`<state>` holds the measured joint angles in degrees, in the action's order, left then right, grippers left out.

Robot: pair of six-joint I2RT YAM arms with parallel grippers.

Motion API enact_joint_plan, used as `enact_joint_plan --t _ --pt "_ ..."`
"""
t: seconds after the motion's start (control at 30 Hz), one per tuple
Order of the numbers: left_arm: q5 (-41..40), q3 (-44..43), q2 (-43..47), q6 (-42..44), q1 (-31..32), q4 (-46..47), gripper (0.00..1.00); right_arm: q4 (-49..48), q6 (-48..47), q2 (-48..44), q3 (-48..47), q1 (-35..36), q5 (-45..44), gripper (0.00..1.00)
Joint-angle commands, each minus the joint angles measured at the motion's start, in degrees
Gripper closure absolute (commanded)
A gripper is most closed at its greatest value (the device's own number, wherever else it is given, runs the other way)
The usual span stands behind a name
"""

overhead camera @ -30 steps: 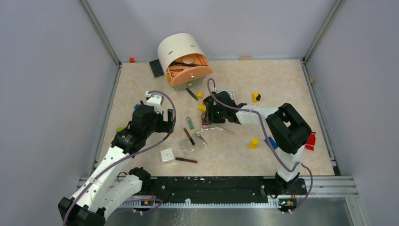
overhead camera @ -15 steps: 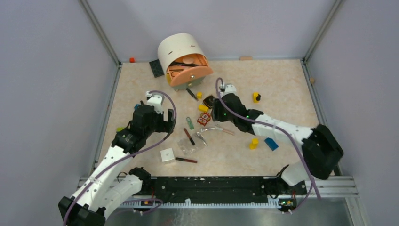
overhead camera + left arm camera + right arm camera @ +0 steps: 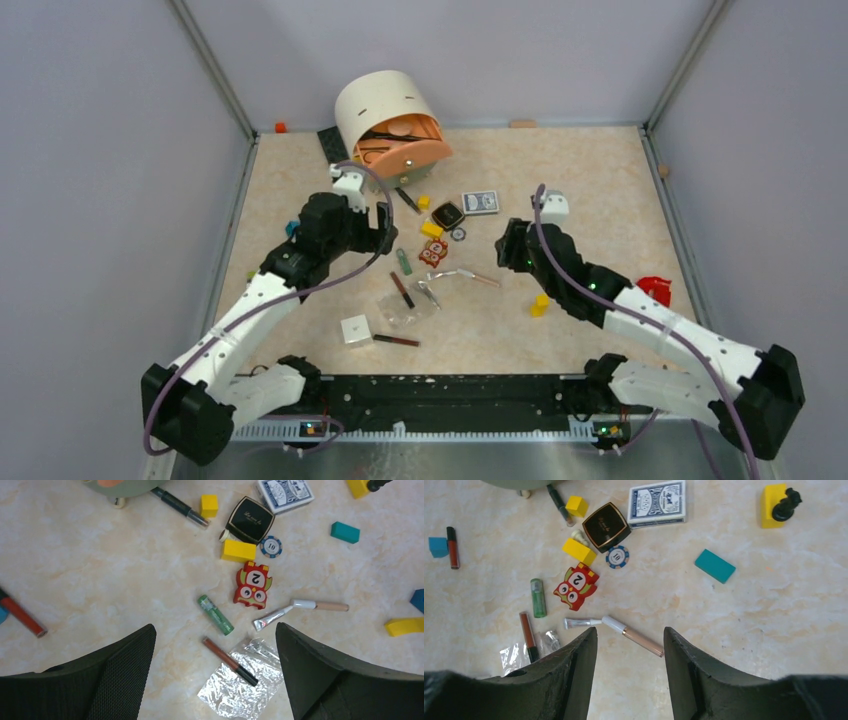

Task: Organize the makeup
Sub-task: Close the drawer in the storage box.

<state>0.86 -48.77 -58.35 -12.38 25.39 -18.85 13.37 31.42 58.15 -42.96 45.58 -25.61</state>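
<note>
Grey walls edged with metal rails box in a beige marbled table (image 3: 600, 170).

From above, one cream drum-shaped case (image 3: 385, 105) stands at the back, and its orange tray (image 3: 405, 155) holds a few thin dark sticks. The makeup lies loose mid-table in front of it. There is one black square compact (image 3: 448, 214), one green tube (image 3: 403, 261) and one silver tool (image 3: 431, 293). One dark-red pencil (image 3: 402, 290) rests on the single clear pouch (image 3: 410, 310), and a second pencil (image 3: 397, 340) lies nearer the arms beside one white cube (image 3: 354, 329). One deck of cards (image 3: 480, 203) sits just beside the compact, and three yellow blocks (image 3: 432, 229) show. The left gripper (image 3: 383, 228) hangs left of the clutter and the right gripper (image 3: 503, 245) right of it.

In the left wrist view the jaws stand wide apart with nothing between them. The table below shows four yellow blocks, one teal block (image 3: 345, 532), one poker chip (image 3: 270, 546) and one red owl tile (image 3: 253, 585). There is also one white-capped beige wand (image 3: 320, 605), tip to tip with a silver applicator (image 3: 272, 618), and one red gloss stick (image 3: 22, 617) at the left edge.

In the right wrist view the jaws are partly apart and empty. This view counts three yellow blocks, one carrying a black piece (image 3: 786, 504), one blue block (image 3: 438, 546), and one dark pencil (image 3: 558, 502) by the case.
</note>
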Motion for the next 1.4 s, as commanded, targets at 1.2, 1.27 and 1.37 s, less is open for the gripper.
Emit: enact_joint_plan --t 1.2,1.27,1.37 --pt "-25.61 -33.34 -43.14 7.11 5.11 29.96 0.01 9.27 1.93 -17.95 4.97 -1.55 -7.00 0.48" --pt "-24.64 -34.41 -44.01 7.84 4.34 30.33 0.01 9.16 2.04 -17.95 5.23 -1.55 -6.99 0.48" --pt "-22.94 -35.88 -45.26 8.61 3.13 30.49 0.01 9.10 2.46 -17.83 5.79 -1.55 -6.47 0.48"
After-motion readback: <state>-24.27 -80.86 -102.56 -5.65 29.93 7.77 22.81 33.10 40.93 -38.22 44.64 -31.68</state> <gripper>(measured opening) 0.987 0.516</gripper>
